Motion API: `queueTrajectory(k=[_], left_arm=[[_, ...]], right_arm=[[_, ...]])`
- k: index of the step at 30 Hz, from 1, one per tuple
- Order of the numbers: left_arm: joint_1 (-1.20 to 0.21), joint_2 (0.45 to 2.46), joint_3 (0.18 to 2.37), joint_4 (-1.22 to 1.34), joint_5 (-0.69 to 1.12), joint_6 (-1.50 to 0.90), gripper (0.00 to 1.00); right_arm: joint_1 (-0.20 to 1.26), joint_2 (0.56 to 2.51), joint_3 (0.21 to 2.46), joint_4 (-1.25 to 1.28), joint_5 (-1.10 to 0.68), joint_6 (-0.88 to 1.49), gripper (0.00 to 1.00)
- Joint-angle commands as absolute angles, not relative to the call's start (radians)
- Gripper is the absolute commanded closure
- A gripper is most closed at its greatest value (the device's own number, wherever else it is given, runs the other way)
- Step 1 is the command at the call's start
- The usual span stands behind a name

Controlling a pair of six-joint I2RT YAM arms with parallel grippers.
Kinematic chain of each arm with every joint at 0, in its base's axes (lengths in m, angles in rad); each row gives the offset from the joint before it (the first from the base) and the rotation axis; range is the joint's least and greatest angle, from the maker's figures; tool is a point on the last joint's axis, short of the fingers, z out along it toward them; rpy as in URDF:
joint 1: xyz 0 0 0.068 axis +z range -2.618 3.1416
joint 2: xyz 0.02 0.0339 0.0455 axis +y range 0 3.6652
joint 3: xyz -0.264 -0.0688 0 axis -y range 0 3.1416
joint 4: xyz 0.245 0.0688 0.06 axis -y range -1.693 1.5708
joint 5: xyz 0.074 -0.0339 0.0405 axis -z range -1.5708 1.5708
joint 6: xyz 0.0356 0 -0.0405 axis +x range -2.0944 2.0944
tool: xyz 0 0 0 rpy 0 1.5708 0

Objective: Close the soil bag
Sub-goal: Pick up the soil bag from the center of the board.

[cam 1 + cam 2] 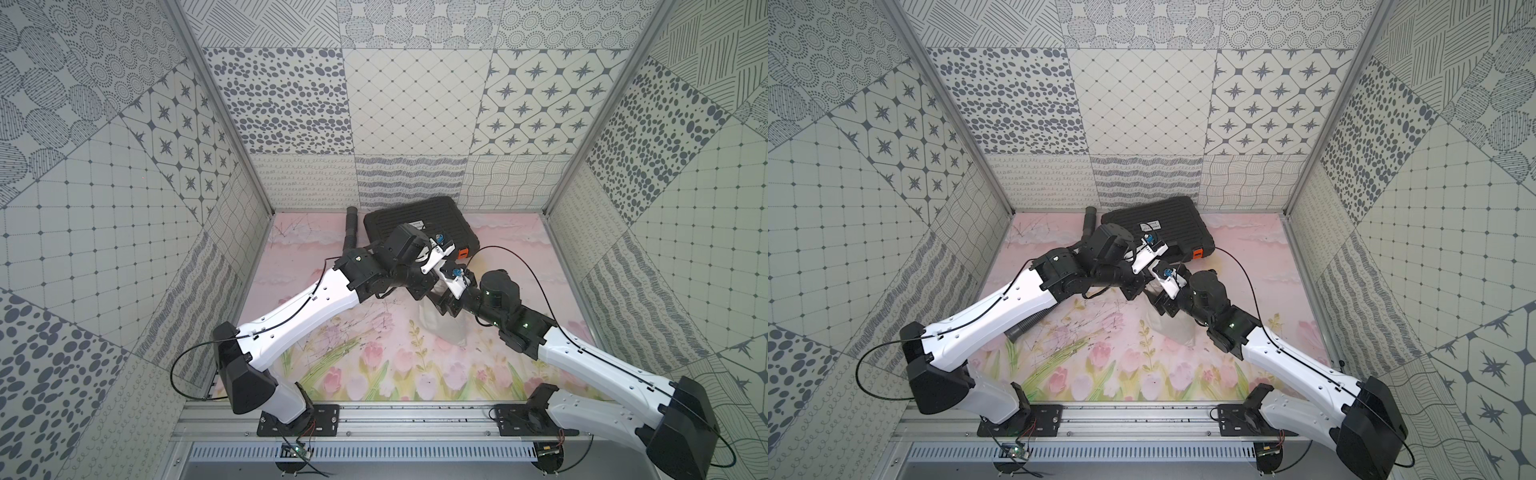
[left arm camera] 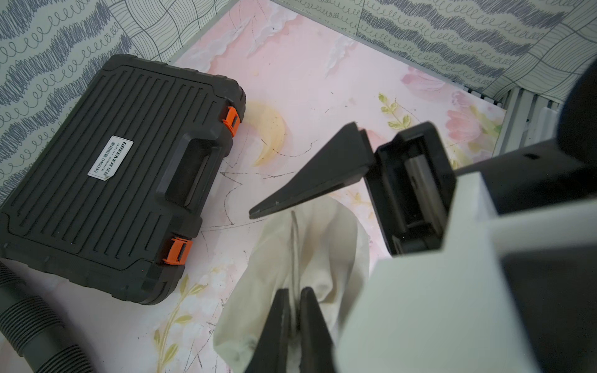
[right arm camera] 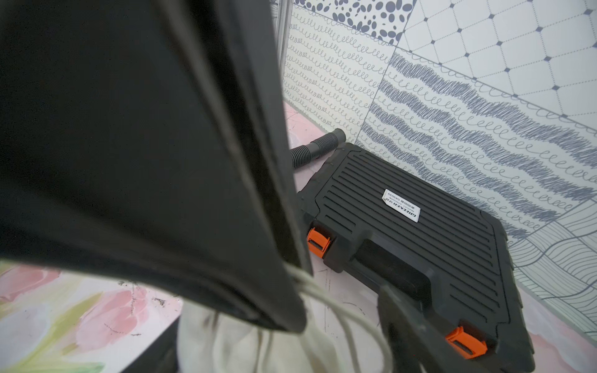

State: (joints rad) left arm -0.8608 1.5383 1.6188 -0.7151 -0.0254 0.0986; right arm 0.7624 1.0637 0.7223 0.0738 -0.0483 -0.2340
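The soil bag (image 1: 444,329) (image 1: 1173,328), an off-white cloth sack, sits on the floral mat under both grippers, which meet over its gathered neck. In the left wrist view my left gripper (image 2: 294,292) is shut on the white cord (image 2: 293,245) running over the bag's (image 2: 326,258) folds. In the right wrist view my right gripper (image 3: 290,323) is open. The cord's loops (image 3: 342,319) hang between its fingers (image 3: 407,326), coming out of the left gripper's black tips above the bag (image 3: 245,348). From above, the left gripper (image 1: 422,291) and right gripper (image 1: 449,305) overlap, hiding the neck.
A black ribbed case (image 1: 415,218) (image 1: 1163,222) (image 2: 113,177) (image 3: 420,226) with orange latches lies by the back wall, just beyond the grippers. A dark corrugated hose (image 1: 352,228) (image 1: 1025,324) (image 2: 32,323) (image 3: 316,150) runs from the back left under the left arm. Patterned walls enclose the mat.
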Motion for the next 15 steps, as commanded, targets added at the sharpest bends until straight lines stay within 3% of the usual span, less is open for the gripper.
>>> queueTrajectory(k=[1,3,6,11,12,15], left_arm=[[-0.862,1.532,1.620,-0.646,-0.011,0.059,1.00],[-0.861,1.532,1.619,-0.639,-0.016,0.053,1.00],[-0.860,1.528,1.616,-0.629,-0.016,0.048,1.00],[-0.861,1.524,1.613,-0.622,-0.028,0.031,1.00],[-0.859,1.524,1.612,-0.624,-0.035,0.027,0.93],[-0.859,1.512,1.602,-0.622,-0.051,0.014,0.62]], right_arm=[[0.784,1.066,0.698,0.137,-0.044,-0.234,0.50],[0.785,1.055,0.687,0.144,-0.040,-0.228,0.74],[0.784,1.039,0.685,0.127,-0.040,-0.227,0.97],[0.785,1.030,0.691,0.111,-0.037,-0.224,1.00],[0.784,1.030,0.691,0.112,-0.036,-0.221,1.00],[0.785,1.023,0.694,0.112,-0.030,-0.215,1.00]])
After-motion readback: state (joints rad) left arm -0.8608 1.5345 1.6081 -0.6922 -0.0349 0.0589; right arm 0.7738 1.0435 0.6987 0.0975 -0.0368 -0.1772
